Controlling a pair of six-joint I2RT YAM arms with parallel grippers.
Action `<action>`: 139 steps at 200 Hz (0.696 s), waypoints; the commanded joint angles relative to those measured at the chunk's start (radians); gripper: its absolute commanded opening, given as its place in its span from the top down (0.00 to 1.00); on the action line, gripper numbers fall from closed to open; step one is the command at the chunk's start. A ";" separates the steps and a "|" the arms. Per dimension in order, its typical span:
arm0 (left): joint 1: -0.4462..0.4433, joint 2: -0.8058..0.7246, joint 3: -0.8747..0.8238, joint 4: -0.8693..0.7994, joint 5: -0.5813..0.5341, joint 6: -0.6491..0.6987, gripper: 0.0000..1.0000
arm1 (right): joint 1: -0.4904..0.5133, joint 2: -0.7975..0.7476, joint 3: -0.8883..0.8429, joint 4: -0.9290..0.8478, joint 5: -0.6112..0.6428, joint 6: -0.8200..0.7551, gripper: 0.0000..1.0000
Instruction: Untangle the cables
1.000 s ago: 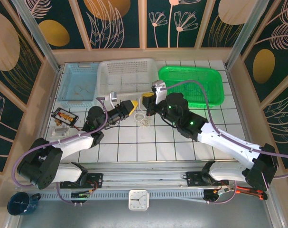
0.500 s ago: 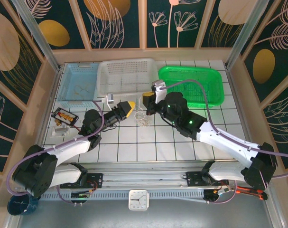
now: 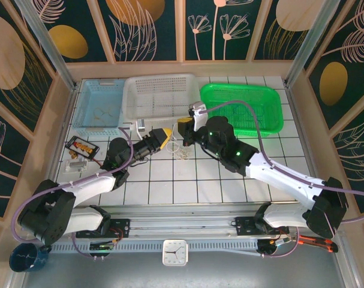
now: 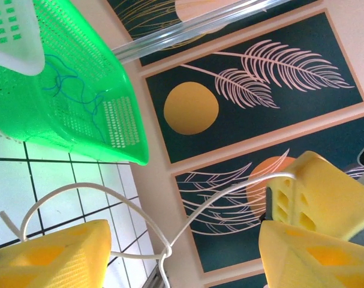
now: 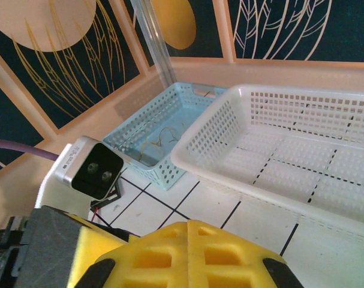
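- Far left of the overhead frame: a small black tray (image 3: 81,146) with red and yellow pieces is seen on the tiled table (image 3: 187,180), well apart from the work.
- Upper left: a pale blue basket (image 3: 101,105) is shown with thin pale wire coiled inside. Beside it, at upper centre, a white basket (image 3: 161,96) is set against the back wall.
- Left of centre: the left gripper (image 3: 167,135) is held just beside the tangle. In its wrist view the yellow fingers (image 4: 56,252) are seen standing apart, with a strand running across the gap and nothing pinched.
- Centre: the cables (image 3: 180,150), a small knot of pale loops, are found between the two grippers, below the white basket's near rim. Whether they rest on the tiles or hang just clear cannot be told.
- Just right of centre: the right gripper (image 3: 183,127) is poised over the tangle, its fingers pressed together. A strand is seen in the left wrist view leading up into them, so one cable is judged to be clamped there.
- Upper right: a green basket (image 3: 241,105) is shown with thin blue wire lying in it.
- The pulling-apart step is judged to be in hand, with one strand pinned on the right. For the next move, the left fingers need to be closed on a different strand. That strand should then be drawn slowly away, so that the loops slip rather than tighten.
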 commanded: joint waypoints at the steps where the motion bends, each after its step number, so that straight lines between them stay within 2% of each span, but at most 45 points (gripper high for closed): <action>1: -0.006 0.014 0.019 0.042 -0.008 -0.008 0.34 | 0.016 -0.007 0.011 0.047 -0.006 0.014 1.00; 67: -0.006 0.023 0.025 0.049 -0.037 -0.016 0.41 | 0.061 -0.022 -0.007 0.057 0.006 0.022 1.00; 139: -0.005 0.025 -0.007 0.102 -0.093 -0.065 0.41 | 0.089 -0.057 -0.060 0.113 0.026 0.042 1.00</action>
